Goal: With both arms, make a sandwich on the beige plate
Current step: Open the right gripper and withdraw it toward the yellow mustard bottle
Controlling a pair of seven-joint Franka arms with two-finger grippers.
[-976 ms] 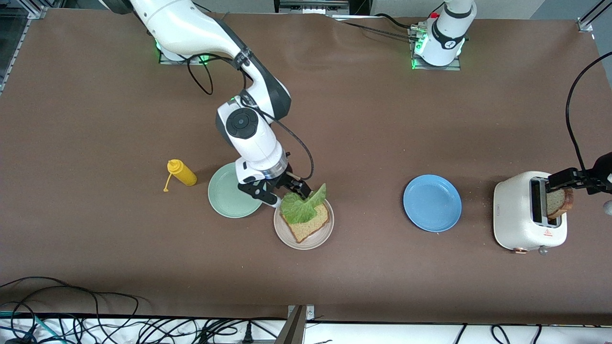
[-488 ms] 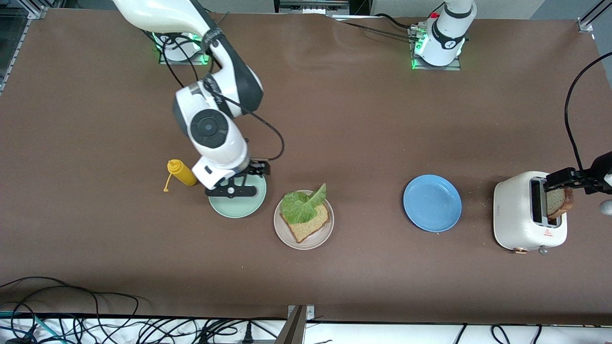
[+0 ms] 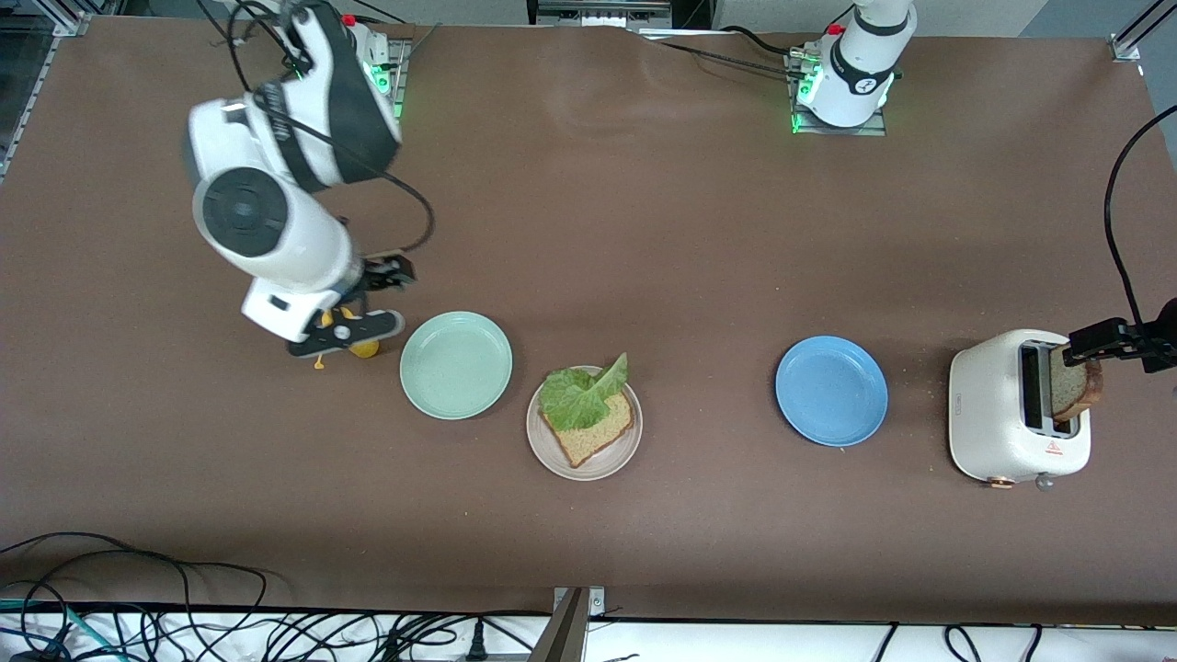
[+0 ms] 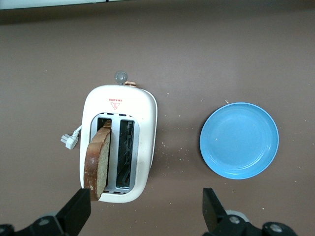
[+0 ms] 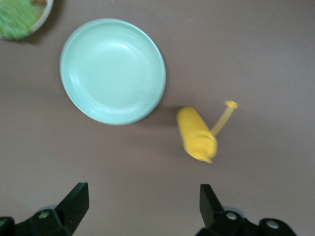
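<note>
The beige plate (image 3: 550, 456) holds one slice of tan bread (image 3: 598, 435) with a ruffled lettuce leaf (image 3: 579, 395) on top. A second slice (image 3: 1071, 389) stands in the white toaster (image 3: 998, 414) at the left arm's end of the table. In the left wrist view my left gripper (image 4: 145, 210) hangs open above the toaster (image 4: 119, 142), with one finger (image 4: 78, 211) close to the end of the slice (image 4: 97, 160). My right gripper (image 3: 342, 334) is open and empty over the yellow bottle (image 3: 366, 349). In the right wrist view the right gripper (image 5: 142, 202) has only bare table between its fingers.
A mint-green plate (image 3: 456, 365) lies beside the beige plate, toward the right arm's end. A blue plate (image 3: 831, 391) sits between the beige plate and the toaster. The right wrist view shows the mint-green plate (image 5: 112, 70) and the yellow bottle (image 5: 197, 133). Cables run along the table's near edge.
The right arm has drawn back from the beige plate, passing over the mint-green plate to above the yellow bottle. The lettuce stays on the bread. The left gripper has shifted only slightly.
</note>
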